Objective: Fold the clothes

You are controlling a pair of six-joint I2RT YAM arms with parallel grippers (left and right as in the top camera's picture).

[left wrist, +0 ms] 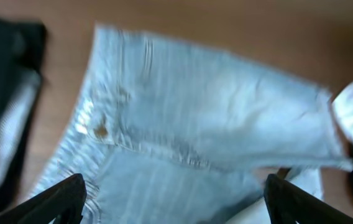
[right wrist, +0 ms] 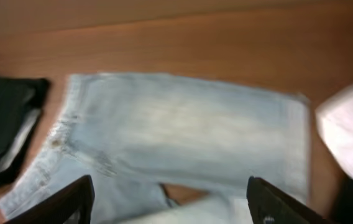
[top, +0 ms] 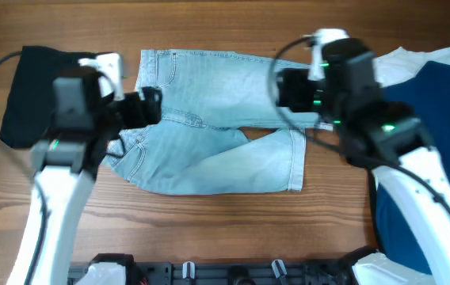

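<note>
The denim shorts (top: 217, 119) lie flat in the middle of the table (top: 209, 229). Their long axis runs from the waistband at 9 o'clock to the hems at 3 o'clock. One leg goes straight towards 3, the other splays off towards 4, with a wedge of bare wood between them.

My left gripper (left wrist: 175, 183) hangs over the waistband end, its fingers spread wide with nothing between them. My right gripper (right wrist: 170, 186) hangs over the hem of the straight leg, equally wide and empty. So each arm is already the nearer one for its own end of the garment, and the cloth stretches between the two.

I judge the fold turns on that axis: the 12 o'clock edge has to come down towards 6, or the splayed leg up towards 12, both ends travelling together. Both wrist views are blurred, so I cannot pick out the seams.

The black garment (top: 31, 95) sits at 9 o'clock, clear of the shorts. The navy garment (top: 439, 119) and the white garment (top: 415, 59) lie at 3 o'clock, near the hems
</note>
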